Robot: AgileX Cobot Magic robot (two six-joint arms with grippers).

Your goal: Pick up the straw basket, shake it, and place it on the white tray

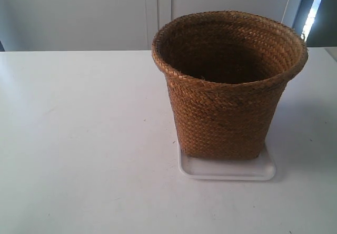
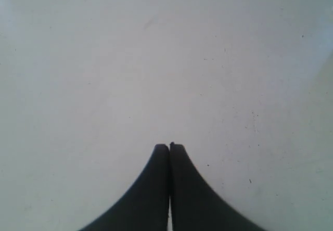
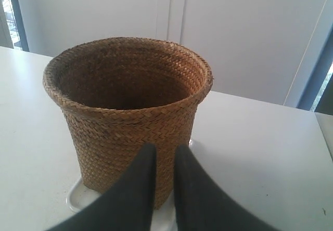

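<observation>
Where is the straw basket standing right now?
In the exterior view the straw basket stands upright on the white tray, right of centre on the white table.

Lab-like room: white table (image 1: 79,139), panel walls (image 1: 79,12) (window (image 1: 317,5)).

Straw basket (image 1: 224,115): woven natural straw, braided in rows, rough & fibrous, matt brown, stray fibres sticking out at the rim. Inside is the same weave, darker. White tray (image 1: 231,172): smooth, glossy, maybe plastic or glazed ceramic, can't tell which; faint sheen along the rim. Worktop (image 1: 79,139): smooth white, semi-matt w/ soft glare, a few tiny dark specks & scuffs in left wrist view. Left pincer (image 2: 169,146) & right pincer (image 3: 165,150): black, smooth, matt, prob. plastic or rubber. Wall panels (image 1: 79,12) beyond worktop's far edge: flat, smooth, matt pale grey.
</observation>
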